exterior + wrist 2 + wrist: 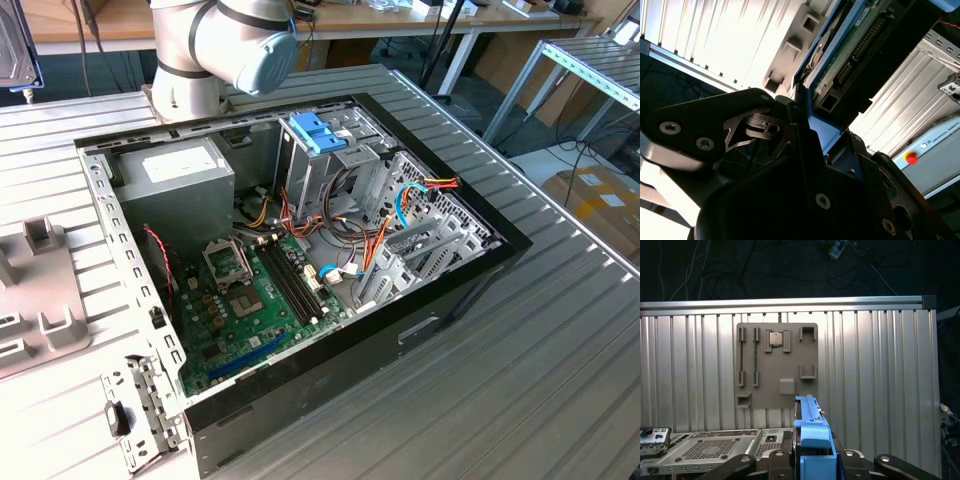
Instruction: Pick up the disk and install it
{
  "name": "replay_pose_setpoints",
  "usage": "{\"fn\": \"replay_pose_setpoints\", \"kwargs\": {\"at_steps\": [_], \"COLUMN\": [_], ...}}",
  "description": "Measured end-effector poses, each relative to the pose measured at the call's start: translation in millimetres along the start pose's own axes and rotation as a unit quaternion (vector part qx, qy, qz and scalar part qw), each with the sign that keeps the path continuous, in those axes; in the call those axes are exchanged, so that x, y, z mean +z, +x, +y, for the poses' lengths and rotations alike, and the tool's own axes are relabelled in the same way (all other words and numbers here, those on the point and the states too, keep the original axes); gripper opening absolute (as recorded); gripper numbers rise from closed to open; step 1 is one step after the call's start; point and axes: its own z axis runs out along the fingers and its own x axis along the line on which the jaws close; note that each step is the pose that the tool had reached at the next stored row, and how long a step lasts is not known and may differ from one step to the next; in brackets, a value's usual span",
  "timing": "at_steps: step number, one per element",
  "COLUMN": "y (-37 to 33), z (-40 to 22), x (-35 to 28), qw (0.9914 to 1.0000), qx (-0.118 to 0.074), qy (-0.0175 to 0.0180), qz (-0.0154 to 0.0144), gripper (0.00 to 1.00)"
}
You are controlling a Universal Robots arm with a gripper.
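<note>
The disk (812, 437) is a silver drive in a bright blue carrier, held edge-on between the black fingers of my gripper (812, 462), which is shut on it. In the second wrist view the disk (860, 40) shows its green circuit board and blue frame rising out of the gripper (805, 120). In the exterior view the disk (12, 42) hangs in the air at the far upper left corner, well away from the open computer case (300, 260), above the ribbed table.
The case lies open with a grey power supply (175, 170), a motherboard (250, 300), a pale blue latch (318, 130) and metal drive bays (420, 240) with loose cables. A grey fixture plate (777, 365) rests on the ribbed table (540, 380).
</note>
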Motion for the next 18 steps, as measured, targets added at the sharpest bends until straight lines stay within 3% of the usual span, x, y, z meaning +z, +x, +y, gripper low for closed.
{"fn": "replay_pose_setpoints", "kwargs": {"at_steps": [18], "y": [-0.4], "z": [-11.6], "x": [0.5], "qw": [1.00000], "qx": [0.000], "qy": [0.0000], "qz": [0.0006], "gripper": [0.37]}}
